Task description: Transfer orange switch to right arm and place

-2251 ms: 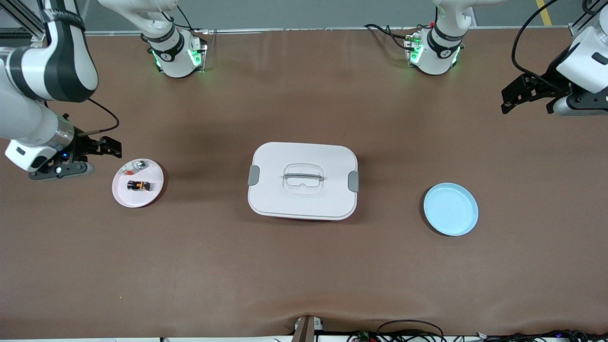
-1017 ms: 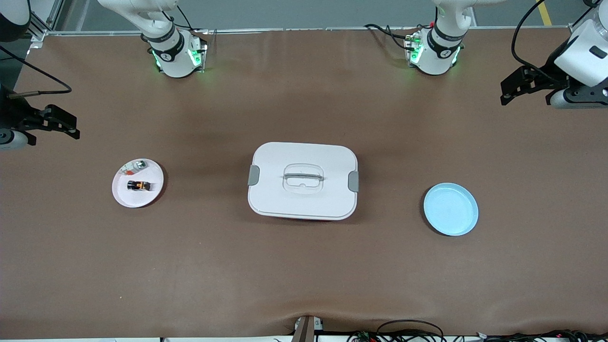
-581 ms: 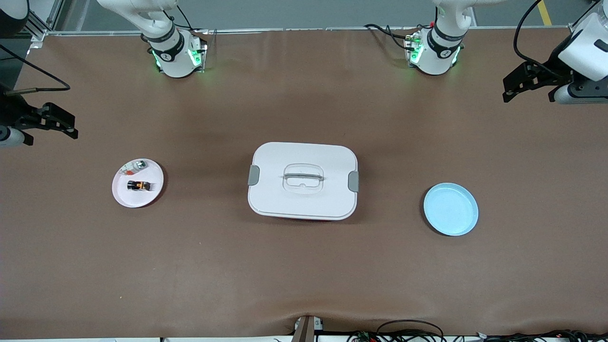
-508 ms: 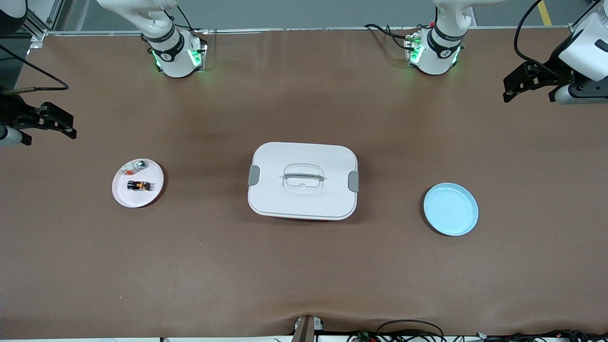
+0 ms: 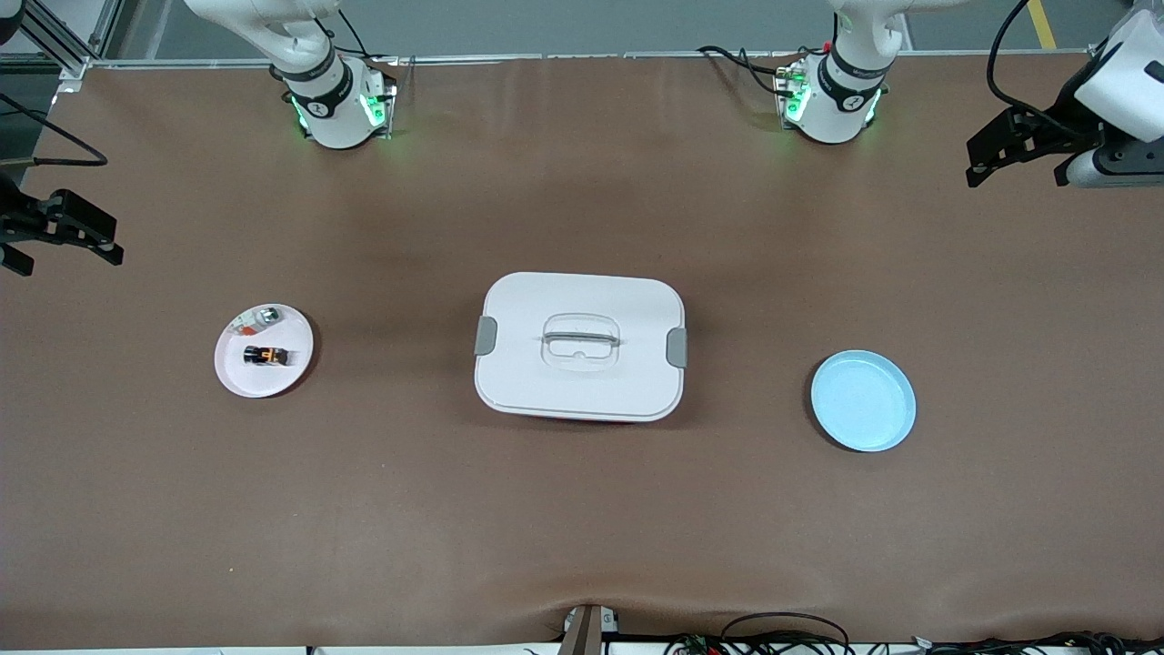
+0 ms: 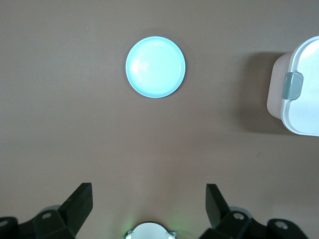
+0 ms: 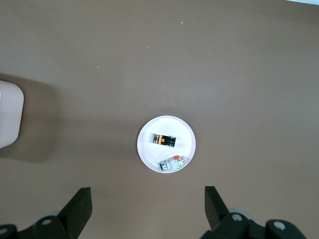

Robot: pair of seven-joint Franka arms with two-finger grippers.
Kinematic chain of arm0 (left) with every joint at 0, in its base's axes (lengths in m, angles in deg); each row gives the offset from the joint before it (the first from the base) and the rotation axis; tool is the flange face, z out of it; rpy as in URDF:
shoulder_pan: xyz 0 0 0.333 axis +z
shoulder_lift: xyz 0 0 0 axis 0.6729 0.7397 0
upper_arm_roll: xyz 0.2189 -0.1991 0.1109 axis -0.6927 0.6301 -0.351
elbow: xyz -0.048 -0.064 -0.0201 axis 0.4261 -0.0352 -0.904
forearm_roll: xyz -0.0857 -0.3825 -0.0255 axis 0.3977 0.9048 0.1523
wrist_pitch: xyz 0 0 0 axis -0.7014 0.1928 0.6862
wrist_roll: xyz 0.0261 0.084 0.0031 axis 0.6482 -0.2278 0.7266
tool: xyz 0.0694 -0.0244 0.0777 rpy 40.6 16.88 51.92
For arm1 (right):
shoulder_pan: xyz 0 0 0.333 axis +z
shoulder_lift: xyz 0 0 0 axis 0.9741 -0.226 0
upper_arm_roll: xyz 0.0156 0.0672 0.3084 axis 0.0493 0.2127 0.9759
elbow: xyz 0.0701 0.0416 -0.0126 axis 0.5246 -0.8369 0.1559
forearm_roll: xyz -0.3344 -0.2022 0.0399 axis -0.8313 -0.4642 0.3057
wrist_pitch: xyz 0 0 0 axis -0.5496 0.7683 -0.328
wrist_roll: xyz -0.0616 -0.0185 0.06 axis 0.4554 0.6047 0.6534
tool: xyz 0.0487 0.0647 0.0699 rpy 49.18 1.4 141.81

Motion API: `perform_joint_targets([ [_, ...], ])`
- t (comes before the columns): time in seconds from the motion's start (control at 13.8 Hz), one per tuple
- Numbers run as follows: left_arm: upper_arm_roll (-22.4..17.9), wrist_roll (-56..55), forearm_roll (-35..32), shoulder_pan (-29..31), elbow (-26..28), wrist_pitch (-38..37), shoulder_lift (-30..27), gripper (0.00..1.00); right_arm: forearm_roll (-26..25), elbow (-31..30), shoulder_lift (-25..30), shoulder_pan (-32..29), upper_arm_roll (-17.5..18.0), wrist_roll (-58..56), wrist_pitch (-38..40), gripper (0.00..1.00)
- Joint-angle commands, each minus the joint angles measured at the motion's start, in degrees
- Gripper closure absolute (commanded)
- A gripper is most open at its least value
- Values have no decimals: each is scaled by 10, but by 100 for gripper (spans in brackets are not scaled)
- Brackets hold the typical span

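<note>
The orange switch (image 5: 270,356), a tiny black block with an orange middle, lies on a small white plate (image 5: 238,375) toward the right arm's end of the table. It also shows in the right wrist view (image 7: 164,140) on that plate (image 7: 149,154). My right gripper (image 5: 91,235) is open and empty, raised over the table's edge at the right arm's end, apart from the plate; in its wrist view (image 7: 147,204) the jaws stand wide. My left gripper (image 5: 987,155) is open and empty, raised over the left arm's end of the table, and also shows in its wrist view (image 6: 148,204).
A small silver-and-red bit (image 5: 257,317) shares the white plate. A white lidded box (image 5: 579,391) with grey clips stands mid-table. A light blue plate (image 5: 863,401) lies toward the left arm's end and shows bare in the left wrist view (image 6: 155,66).
My right gripper has drawn away from the white plate, out to the table's edge at the right arm's end. My left gripper has drifted slightly toward the robots' bases. The switch has not moved.
</note>
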Motion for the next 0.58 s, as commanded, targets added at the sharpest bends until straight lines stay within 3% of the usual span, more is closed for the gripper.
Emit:
perform_joint_targets([
  [0.0,1,5,1,3,-3,-8,-5,0,6,15,-2,8,-7,11,16,0],
  [0.51,-1,10,1,3,-13,-9,-2,0,21,17,-2,9,-4,64,37,0],
])
